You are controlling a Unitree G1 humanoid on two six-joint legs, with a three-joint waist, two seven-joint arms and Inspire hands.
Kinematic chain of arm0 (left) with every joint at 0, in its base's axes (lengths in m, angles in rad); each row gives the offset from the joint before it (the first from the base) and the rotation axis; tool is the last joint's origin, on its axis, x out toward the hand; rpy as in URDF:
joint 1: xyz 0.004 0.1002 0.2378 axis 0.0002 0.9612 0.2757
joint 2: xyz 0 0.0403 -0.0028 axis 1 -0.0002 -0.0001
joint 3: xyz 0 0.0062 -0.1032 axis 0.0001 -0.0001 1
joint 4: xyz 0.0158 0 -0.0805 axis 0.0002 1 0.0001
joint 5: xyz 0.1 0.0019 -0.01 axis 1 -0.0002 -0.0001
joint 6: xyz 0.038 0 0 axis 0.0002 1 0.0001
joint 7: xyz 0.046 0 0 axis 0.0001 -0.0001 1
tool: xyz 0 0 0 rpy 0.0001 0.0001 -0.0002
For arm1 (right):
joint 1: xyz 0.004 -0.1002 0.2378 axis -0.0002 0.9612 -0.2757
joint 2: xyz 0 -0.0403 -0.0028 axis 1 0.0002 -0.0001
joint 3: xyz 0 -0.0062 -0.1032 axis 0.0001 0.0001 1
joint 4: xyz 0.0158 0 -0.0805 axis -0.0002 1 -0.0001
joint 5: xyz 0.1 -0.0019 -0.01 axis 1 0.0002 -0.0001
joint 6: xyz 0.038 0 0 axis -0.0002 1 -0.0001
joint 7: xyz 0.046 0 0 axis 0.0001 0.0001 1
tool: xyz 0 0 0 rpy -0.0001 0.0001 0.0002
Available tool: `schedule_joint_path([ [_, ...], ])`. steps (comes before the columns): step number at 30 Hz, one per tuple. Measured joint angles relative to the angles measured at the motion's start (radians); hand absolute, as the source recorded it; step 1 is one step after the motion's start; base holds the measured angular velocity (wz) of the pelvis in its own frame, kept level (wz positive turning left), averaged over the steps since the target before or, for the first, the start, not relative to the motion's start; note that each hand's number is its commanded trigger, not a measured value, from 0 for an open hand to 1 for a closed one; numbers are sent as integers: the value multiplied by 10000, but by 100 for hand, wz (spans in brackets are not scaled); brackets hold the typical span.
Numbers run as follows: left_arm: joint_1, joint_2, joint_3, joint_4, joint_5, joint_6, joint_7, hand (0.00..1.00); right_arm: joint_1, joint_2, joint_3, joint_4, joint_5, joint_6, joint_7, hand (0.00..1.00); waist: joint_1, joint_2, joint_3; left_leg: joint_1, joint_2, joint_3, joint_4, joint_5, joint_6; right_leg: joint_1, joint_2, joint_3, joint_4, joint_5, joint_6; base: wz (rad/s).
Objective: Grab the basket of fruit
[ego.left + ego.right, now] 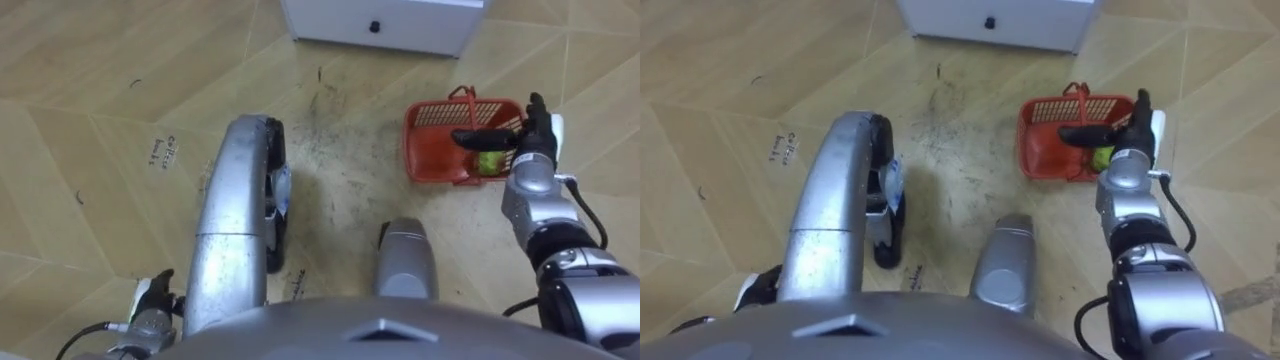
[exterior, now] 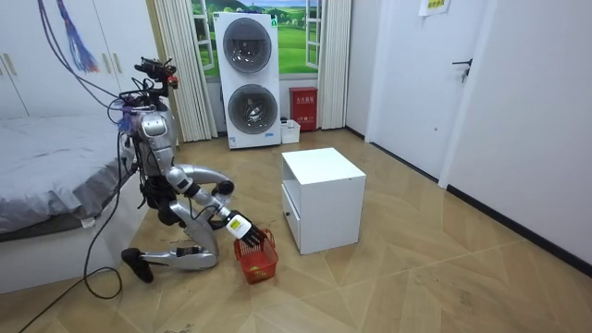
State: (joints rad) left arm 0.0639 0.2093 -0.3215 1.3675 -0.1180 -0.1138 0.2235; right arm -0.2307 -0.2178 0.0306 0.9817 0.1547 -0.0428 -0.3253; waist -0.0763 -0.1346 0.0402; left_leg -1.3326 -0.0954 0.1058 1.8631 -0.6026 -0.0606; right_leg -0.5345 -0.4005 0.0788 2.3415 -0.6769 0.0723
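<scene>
I see the fruit basket sitting on the wooden floor, off to the robot's right and just in front of the white cabinet. The basket is red with mesh walls. Its thin handle stands up, and a green fruit lies inside, close to the right-hand wall. My right hand is at the basket's right rim. Its fingers are straight and released, and the thumb stretches out across the basket above the fruit. I cannot tell whether the hand touches the rim. The left hand shows low at the left edge beside the thigh, and I cannot tell how its fingers are set. In the room view the robot kneels low on the floor between the bed and the cabinet, its right arm reaching down to the basket.
</scene>
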Motion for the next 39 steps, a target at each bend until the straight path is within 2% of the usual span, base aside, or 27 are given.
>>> schedule_joint_path([
  [4,104,6,-162,-54,-3,1,-1,0,8,-15,78,22,138,7,10,0,27,100,40,-16,113,26,7,0,-1,-72,23,28,57,-6,-5,-2],
  [7,138,5,-163,-153,-2,-1,-11,0,10,-225,276,100,710,7,68,0,135,236,-1,-114,186,53,11,3,-3,-127,19,12,88,-9,-8,0],
  [11,162,14,-162,-422,9,38,-85,0,9,-367,316,350,1322,13,279,0,510,294,1,-159,357,149,5,5,0,-225,29,10,85,-12,-5,0],
  [19,169,17,-190,-542,19,68,-393,0,-24,-492,656,952,1980,15,911,0,713,370,25,-162,372,233,-7,0,28,-273,14,29,80,-12,-5,1],
  [22,194,17,-371,-595,-11,75,-402,0,16,-532,661,1188,2328,152,1023,0,801,459,48,-218,375,234,-9,4,22,-281,21,20,93,-12,-5,0],
  [24,241,18,-433,-827,-61,116,-461,0,-19,-627,663,1336,2404,155,1180,0,826,553,47,-270,371,241,5,8,29,-312,12,21,90,-14,-6,0],
  [30,244,38,-434,-919,-94,116,-602,0,-46,-665,966,1508,2864,156,1509,0,916,593,47,-335,375,237,18,15,43,-359,15,-33,88,-23,16,0],
  [31,246,40,-434,-920,-96,115,-601,0,-44,-681,991,1537,2921,161,1561,6,941,593,47,-336,375,237,18,15,44,-359,15,-38,89,-23,16,0],
  [32,255,41,-434,-920,-98,115,-602,0,-44,-710,1024,1581,3003,187,1638,52,994,594,46,-336,375,236,16,16,44,-359,14,-46,89,-23,16,0],
  [33,270,42,-435,-920,-97,119,-602,0,-46,-742,1023,1626,3099,202,1710,89,1051,595,46,-336,375,238,15,15,44,-369,13,-48,91,-23,16,0],
  [34,281,41,-436,-912,-98,119,-602,0,-46,-767,1023,1648,3162,203,1757,100,1085,568,62,-337,378,243,16,15,44,-380,10,-45,91,-23,16,0],
  [39,433,119,-430,-855,-96,130,-853,0,-73,-920,1022,1807,3433,208,2197,100,1159,528,84,-357,358,246,20,15,44,-420,12,-33,96,-23,16,0],
])
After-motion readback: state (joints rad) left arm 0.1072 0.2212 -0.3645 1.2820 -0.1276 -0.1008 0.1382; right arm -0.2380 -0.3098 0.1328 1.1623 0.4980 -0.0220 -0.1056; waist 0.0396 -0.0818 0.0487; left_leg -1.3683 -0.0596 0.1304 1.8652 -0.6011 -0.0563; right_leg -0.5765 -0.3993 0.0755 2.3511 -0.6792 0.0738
